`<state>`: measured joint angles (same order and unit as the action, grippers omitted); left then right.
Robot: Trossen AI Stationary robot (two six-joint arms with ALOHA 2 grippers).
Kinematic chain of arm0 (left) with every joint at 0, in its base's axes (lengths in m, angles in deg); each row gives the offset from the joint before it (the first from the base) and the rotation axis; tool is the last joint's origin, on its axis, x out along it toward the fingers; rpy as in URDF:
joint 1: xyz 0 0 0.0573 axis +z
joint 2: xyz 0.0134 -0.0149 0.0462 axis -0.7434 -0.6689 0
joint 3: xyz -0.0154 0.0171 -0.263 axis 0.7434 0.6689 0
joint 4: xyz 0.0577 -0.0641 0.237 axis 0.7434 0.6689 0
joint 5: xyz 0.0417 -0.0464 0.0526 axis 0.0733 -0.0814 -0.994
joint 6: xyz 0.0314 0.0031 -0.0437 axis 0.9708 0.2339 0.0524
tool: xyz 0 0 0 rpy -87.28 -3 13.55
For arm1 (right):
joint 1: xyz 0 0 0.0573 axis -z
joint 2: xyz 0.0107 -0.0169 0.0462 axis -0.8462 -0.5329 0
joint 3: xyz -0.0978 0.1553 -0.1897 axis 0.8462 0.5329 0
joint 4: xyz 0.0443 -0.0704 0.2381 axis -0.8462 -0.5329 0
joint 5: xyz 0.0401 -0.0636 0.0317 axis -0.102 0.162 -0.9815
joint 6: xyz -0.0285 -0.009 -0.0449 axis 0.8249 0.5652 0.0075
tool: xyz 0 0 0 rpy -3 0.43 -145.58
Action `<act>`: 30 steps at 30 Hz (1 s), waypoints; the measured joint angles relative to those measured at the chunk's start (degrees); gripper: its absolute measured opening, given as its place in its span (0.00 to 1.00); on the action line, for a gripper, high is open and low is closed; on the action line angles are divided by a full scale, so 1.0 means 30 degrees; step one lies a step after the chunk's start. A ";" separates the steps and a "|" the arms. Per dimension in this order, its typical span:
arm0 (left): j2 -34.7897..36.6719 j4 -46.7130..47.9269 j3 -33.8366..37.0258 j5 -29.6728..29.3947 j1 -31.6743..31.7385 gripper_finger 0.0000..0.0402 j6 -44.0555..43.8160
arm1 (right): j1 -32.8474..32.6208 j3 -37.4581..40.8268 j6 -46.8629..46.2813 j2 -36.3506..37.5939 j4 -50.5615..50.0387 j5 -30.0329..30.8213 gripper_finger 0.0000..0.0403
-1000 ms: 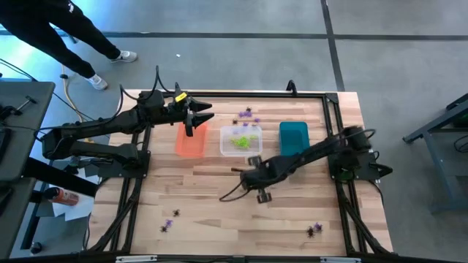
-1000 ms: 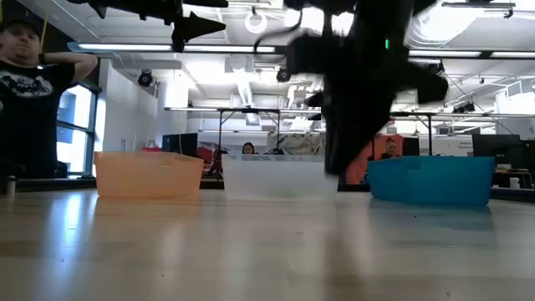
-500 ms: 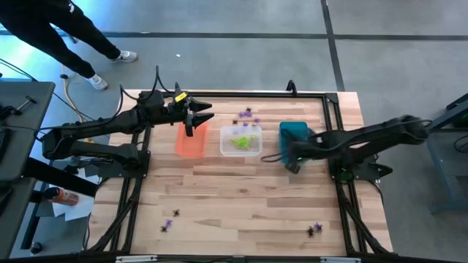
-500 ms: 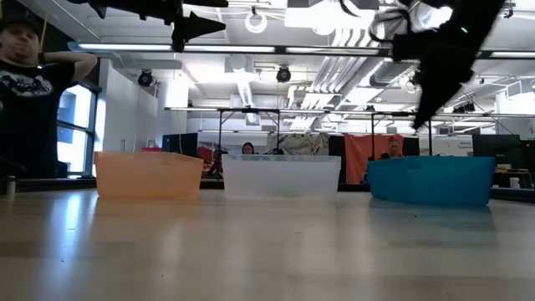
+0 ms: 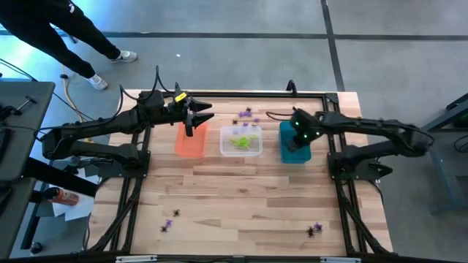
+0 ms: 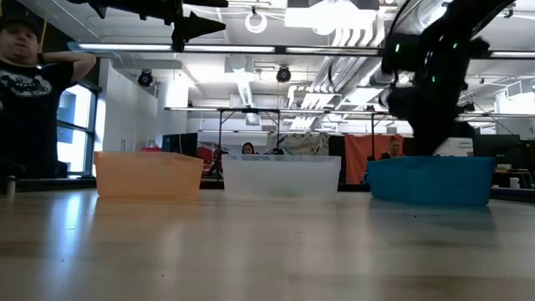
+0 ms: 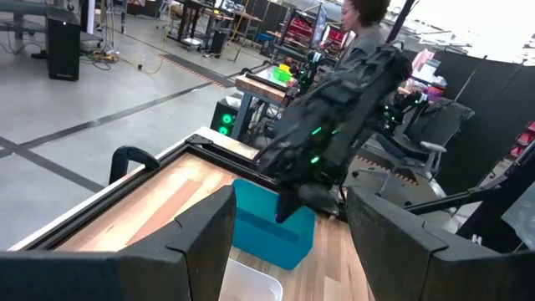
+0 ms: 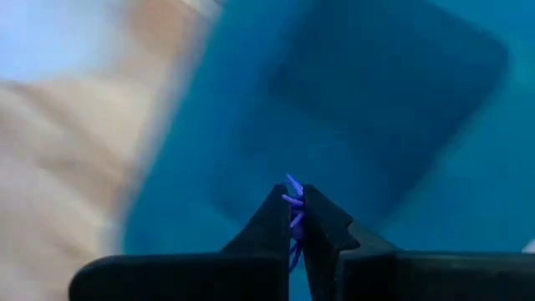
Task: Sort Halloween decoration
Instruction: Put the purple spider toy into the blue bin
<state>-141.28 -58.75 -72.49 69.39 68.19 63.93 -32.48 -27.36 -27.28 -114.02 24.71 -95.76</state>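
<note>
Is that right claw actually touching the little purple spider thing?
Touching. The right wrist view shows the right end effector shut on the purple spider trinket, its legs sticking out between the pinched fingers, above the teal bin.

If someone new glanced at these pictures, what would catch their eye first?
Three bins in a row mid-table: orange bin, clear bin holding green trinkets, teal bin. The right gripper hangs over the teal one, shut on a purple trinket. The left gripper waits open above the orange bin.
</note>
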 joint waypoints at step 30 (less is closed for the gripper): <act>0.0000 -0.0007 0.0000 0.0000 -0.0001 0.54 0.0000 | 0.1325 -0.4488 -0.0144 -0.3815 -0.1658 0.2814 0.56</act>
<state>-141.28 -58.77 -72.49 69.39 68.18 63.93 -28.50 -40.83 -27.71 -125.46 19.74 -87.31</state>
